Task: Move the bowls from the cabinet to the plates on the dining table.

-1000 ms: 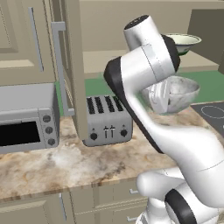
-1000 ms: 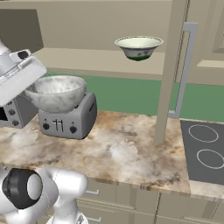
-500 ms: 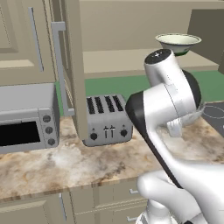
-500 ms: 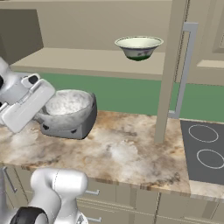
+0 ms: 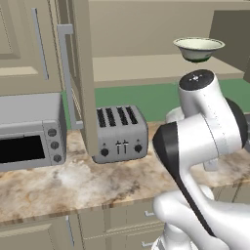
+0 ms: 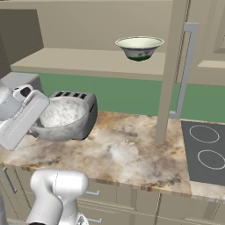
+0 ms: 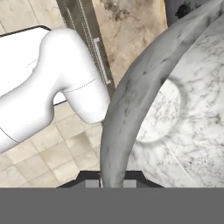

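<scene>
1. Nearest, the robot's two dark fingers are clamped on the rim of the speckled silvery-grey round bowl — in the hand view the rim runs straight down between them, and the pale marbled inside curves away to the right.

2. In the right base view the grey bowl hangs above the mottled beige-brown marble tabletop, in front of the silver four-slot toaster. It is tilted, its opening turned up and toward the camera. A second ago it was held higher and closer to the cabinet; it has since dropped and swung out toward the robot's side. I judge the first bowl to be out of the cabinet and on its way, with the carry to the dining table yet to come.

3. In the left base view the arm has folded down and across, so its white elbow now covers the spot where the bowl showed earlier.

4. Further back, the cream bowl with a dark green outside sits upright on the open shelf of the beige upper wall cabinet, unmoved across the frames — it is the one left to fetch.

5. The grey toaster oven and black hob have not shifted either.
</scene>
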